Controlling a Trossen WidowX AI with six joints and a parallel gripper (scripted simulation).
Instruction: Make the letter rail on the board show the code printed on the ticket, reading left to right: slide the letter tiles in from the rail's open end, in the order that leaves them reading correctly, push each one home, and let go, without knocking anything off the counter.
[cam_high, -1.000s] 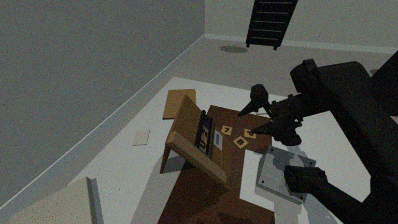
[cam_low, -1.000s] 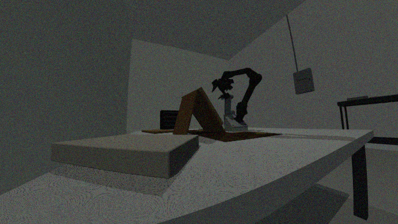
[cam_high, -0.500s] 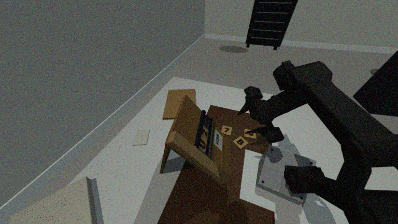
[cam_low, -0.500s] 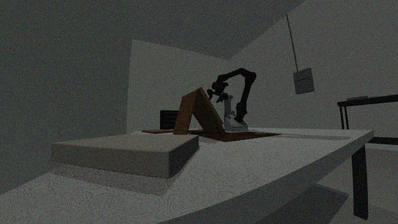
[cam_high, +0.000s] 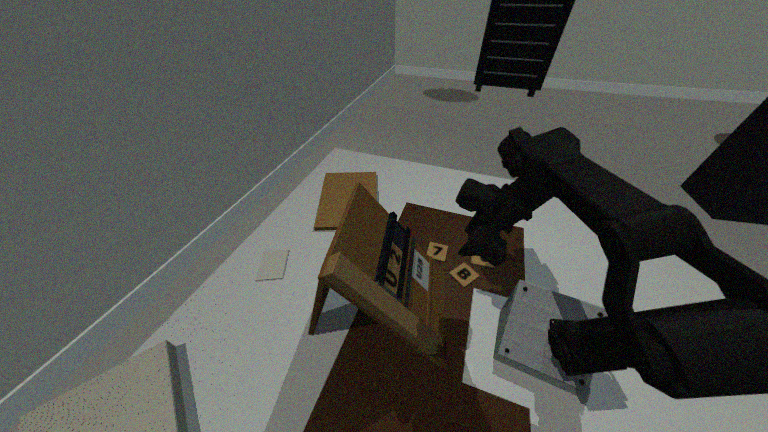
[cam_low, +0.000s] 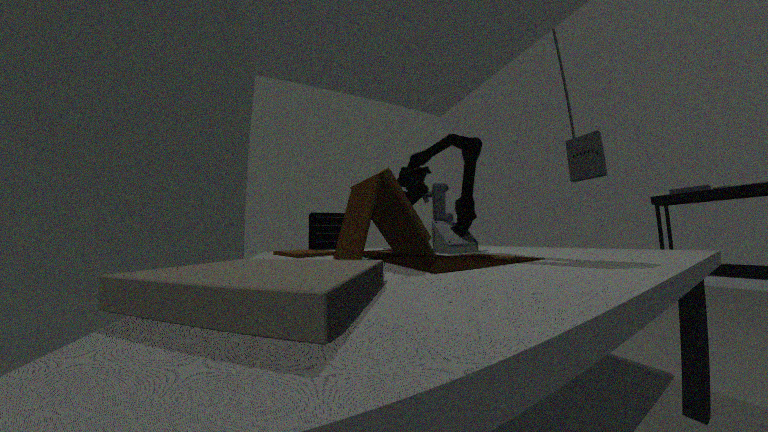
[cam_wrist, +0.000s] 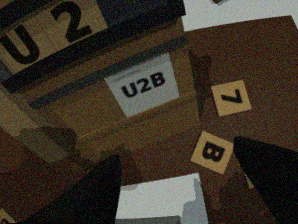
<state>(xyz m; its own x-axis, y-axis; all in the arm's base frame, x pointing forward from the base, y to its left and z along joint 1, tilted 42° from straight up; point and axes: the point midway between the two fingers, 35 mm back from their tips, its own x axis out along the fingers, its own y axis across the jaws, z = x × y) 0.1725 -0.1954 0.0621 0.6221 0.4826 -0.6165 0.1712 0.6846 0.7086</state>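
The sloped wooden board (cam_high: 354, 228) (cam_low: 398, 222) carries a dark rail (cam_high: 384, 252) (cam_wrist: 125, 39). In it a U tile (cam_high: 390, 280) (cam_wrist: 21, 47) and a 2 tile (cam_high: 395, 254) (cam_wrist: 75, 22) stand side by side, reading U 2, with dark empty rail right of the 2 in the wrist view. The ticket (cam_high: 420, 270) (cam_wrist: 145, 89) reads U2B. A B tile (cam_high: 464, 274) (cam_wrist: 212, 153) and a 7 tile (cam_high: 437, 250) (cam_wrist: 231, 98) lie flat before the board. My gripper (cam_high: 479, 257) (cam_wrist: 177, 152) is open and empty above the mat; the B lies near its right finger in the wrist view.
Another tile (cam_high: 483, 261) is partly hidden by the gripper on the brown mat (cam_high: 349, 394). A tile corner (cam_wrist: 4, 217) shows at the wrist view's lower left. A wooden panel (cam_high: 346, 201) lies behind the board; a thick beige slab (cam_high: 118, 392) (cam_low: 214, 308) lies farther off.
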